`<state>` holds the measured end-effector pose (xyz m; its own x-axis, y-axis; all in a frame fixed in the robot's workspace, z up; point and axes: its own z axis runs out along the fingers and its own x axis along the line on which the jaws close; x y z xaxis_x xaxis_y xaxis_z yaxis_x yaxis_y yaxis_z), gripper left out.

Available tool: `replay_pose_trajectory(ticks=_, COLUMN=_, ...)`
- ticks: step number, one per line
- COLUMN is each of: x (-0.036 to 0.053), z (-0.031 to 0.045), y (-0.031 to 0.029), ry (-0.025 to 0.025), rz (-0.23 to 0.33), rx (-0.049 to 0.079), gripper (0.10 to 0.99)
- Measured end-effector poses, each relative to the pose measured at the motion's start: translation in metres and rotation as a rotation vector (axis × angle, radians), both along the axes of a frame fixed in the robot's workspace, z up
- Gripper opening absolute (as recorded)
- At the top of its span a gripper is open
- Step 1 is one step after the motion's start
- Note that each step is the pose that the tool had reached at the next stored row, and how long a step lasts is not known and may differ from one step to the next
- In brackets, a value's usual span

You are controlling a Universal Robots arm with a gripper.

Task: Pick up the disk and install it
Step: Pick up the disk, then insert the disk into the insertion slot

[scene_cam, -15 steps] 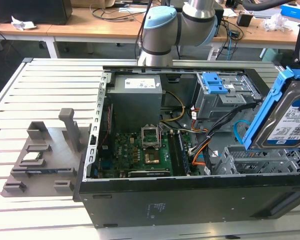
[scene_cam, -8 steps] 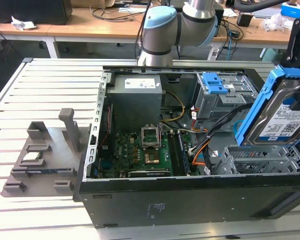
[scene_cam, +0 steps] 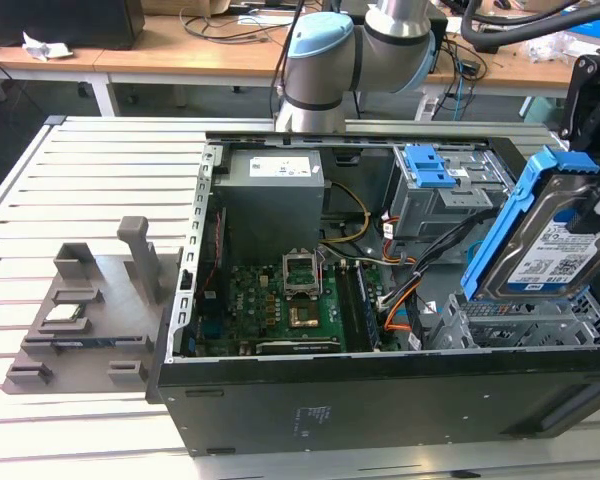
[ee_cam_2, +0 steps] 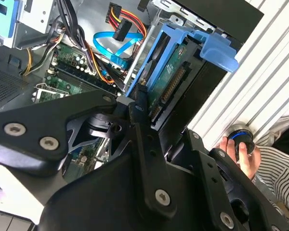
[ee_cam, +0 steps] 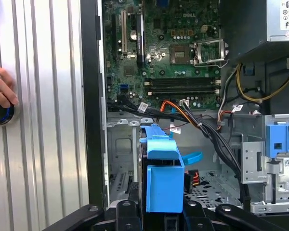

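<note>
Gripper clamped on the blue-railed disk, holding it tilted on edge just above the drive-cage corner of the open computer case, well apart from the case's motherboard; a person's hand lies beside the case.

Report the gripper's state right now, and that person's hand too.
Gripper: shut on the disk, held tilted over the open case.
Person's hand: resting on a round black device with a blue ring.
</note>
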<state>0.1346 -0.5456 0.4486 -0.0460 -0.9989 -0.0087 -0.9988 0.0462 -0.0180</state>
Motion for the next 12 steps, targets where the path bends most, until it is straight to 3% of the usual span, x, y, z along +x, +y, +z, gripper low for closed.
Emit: replay_pose_trajectory(ticks=12, x=0.0000, z=-0.0006, y=0.0000, ry=0.0000, rz=0.000, rx=0.000, gripper=0.357)
